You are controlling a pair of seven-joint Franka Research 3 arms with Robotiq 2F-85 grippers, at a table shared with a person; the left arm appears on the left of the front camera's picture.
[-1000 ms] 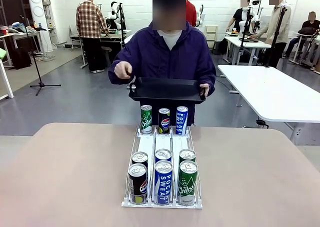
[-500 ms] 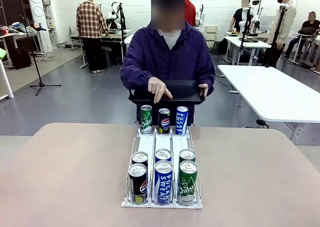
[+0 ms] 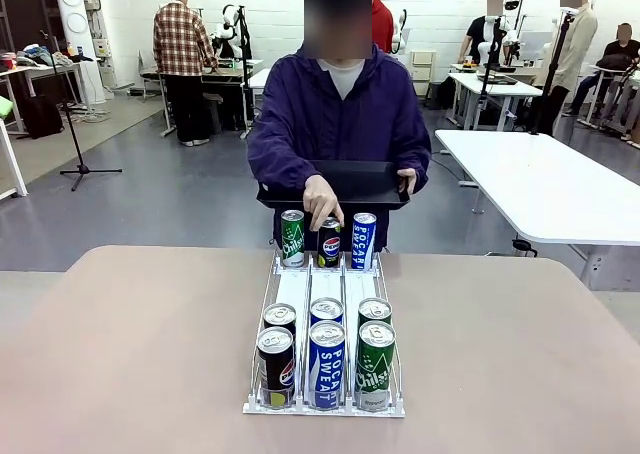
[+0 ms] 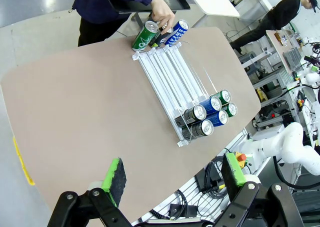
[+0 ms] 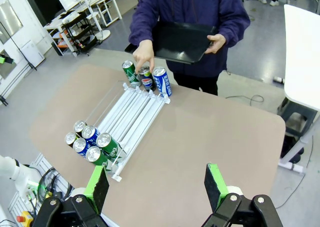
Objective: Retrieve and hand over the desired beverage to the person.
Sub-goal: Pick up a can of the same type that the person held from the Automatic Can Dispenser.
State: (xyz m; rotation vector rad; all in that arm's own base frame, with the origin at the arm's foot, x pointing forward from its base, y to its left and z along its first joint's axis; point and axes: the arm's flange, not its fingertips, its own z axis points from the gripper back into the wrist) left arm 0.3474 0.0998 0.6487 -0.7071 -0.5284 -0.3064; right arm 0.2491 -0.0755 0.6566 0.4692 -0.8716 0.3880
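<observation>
Tabletop [image 3: 130, 344], tan, rounded corners. White wire can rack [image 3: 300, 289] runs lengthwise down the middle, three lanes.

Far end of rack, three cans upright in a row: green can [image 3: 292, 238], Pepsi can [image 3: 329, 244], blue Pocari Sweat can [image 3: 364, 240]. Near end holds six more cans in two rows of three, packed against the front stop. The front row is a dark Pepsi [image 3: 275, 366], a Pocari Sweat [image 3: 326, 364] and a green one [image 3: 375, 364]. The middle stretch of the lanes is bare.

The person [image 3: 340, 104] stands at the far edge in a dark purple jacket over a white shirt. The person's reaching hand [image 3: 322, 199] comes down with fingertips on top of the far Pepsi can, the middle one of the three. The person's other hand [image 3: 406, 181] grips the edge of a black tray [image 3: 360, 182], held level at waist height just above and behind that row.

Robot's left hand [image 4: 174, 172]: released, green pads spread wide, nothing between them, high over the near side of the tabletop, well apart from the rack.

Robot's right hand [image 5: 156, 181]: also released, pads wide apart and empty, high above the tabletop, well clear of the cans.
</observation>
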